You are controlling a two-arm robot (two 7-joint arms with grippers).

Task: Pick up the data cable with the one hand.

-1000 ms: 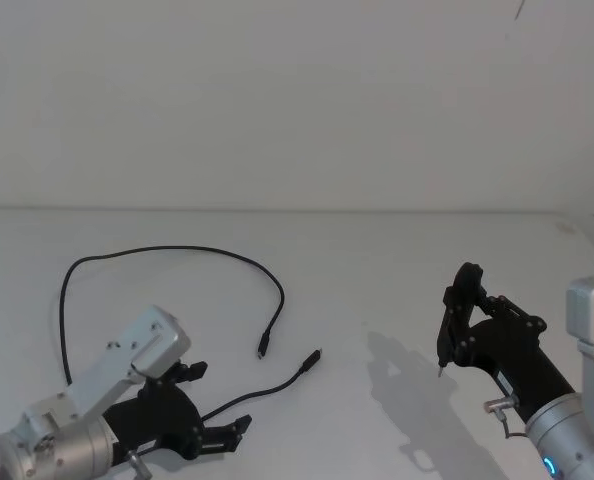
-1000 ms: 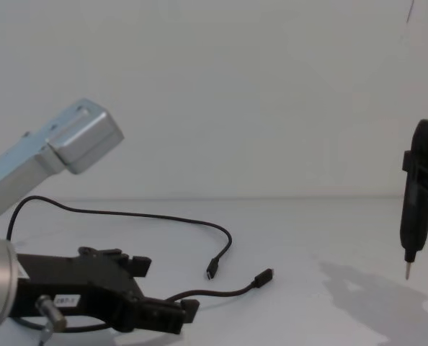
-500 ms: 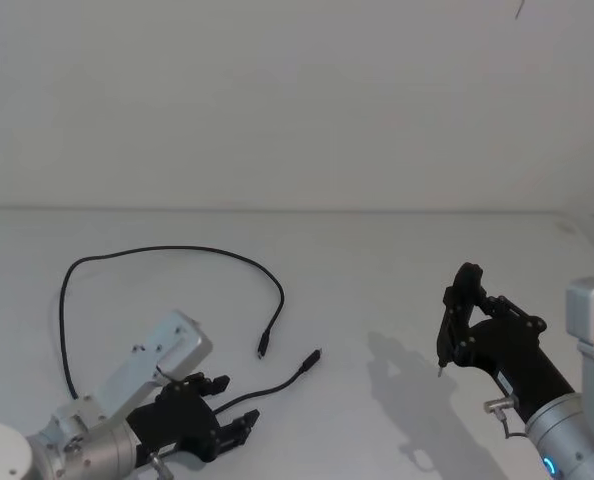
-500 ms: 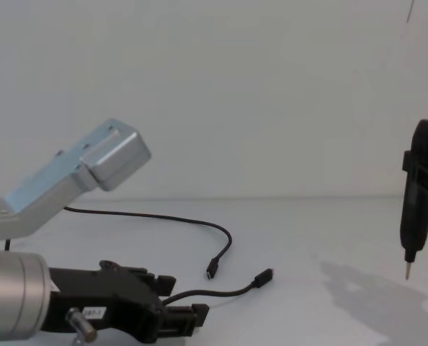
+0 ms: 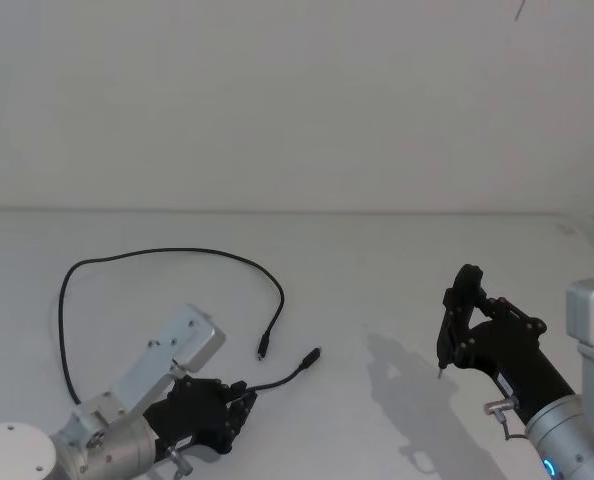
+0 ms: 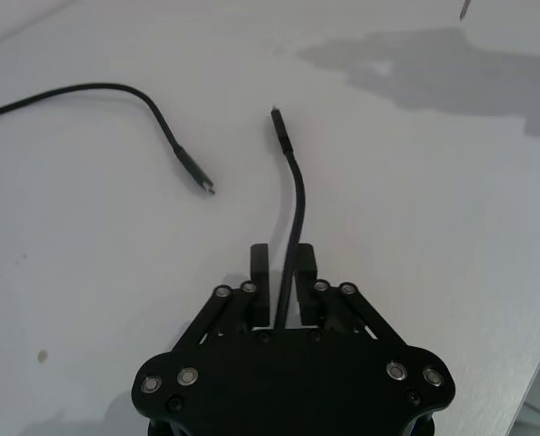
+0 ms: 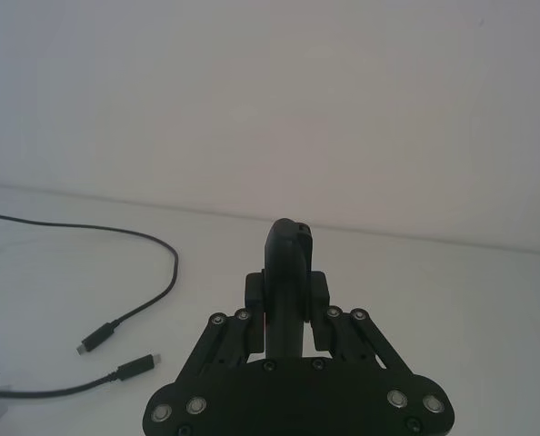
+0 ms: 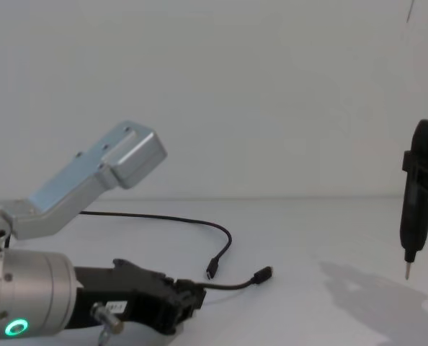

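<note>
The left end effector (image 6: 280,265) is still closing around the data cable (image 6: 294,195), which runs straight out ahead from between its fingers.

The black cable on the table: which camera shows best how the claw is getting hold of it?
The left wrist view: the data cable runs straight between the left gripper's two fingers. The head view shows its whole loop, with that end in plain view just beyond the gripper. The chest and right wrist views show both plugs from farther off.
</note>
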